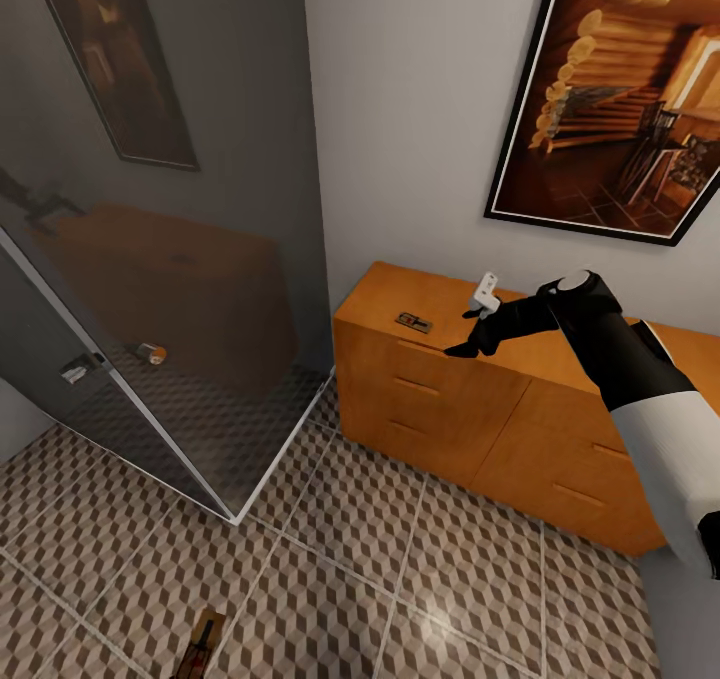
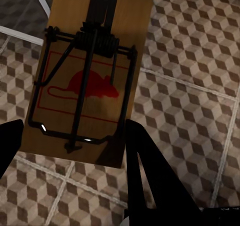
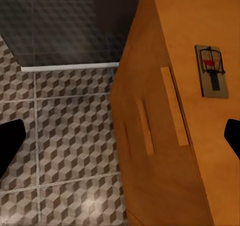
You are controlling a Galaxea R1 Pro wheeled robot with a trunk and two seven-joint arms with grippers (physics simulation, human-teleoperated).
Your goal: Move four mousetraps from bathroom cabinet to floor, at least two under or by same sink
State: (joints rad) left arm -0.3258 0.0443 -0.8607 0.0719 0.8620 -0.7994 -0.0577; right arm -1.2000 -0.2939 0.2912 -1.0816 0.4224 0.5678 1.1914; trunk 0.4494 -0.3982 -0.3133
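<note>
A tan mousetrap (image 2: 85, 81) with dark wire and a red mouse mark hangs well above the bathroom floor (image 2: 200, 71), and my left gripper (image 2: 74, 128) is shut on its near end. The same trap (image 1: 204, 641) appears at the head view's lower edge. A second mousetrap (image 1: 412, 322) (image 3: 213, 71) lies flat on top of the orange-brown cabinet (image 1: 440, 399) near its left end. My right gripper (image 1: 462, 347) (image 3: 120, 131) hovers over the cabinet's front edge just right of that trap, open and holding nothing.
A dark glass shower enclosure (image 1: 180, 259) with a white base rail stands left of the cabinet. A framed painting (image 1: 620, 89) hangs on the wall above the cabinet. Cube-patterned floor tiles (image 1: 400, 579) spread out in front of the cabinet's drawer fronts (image 3: 150, 126).
</note>
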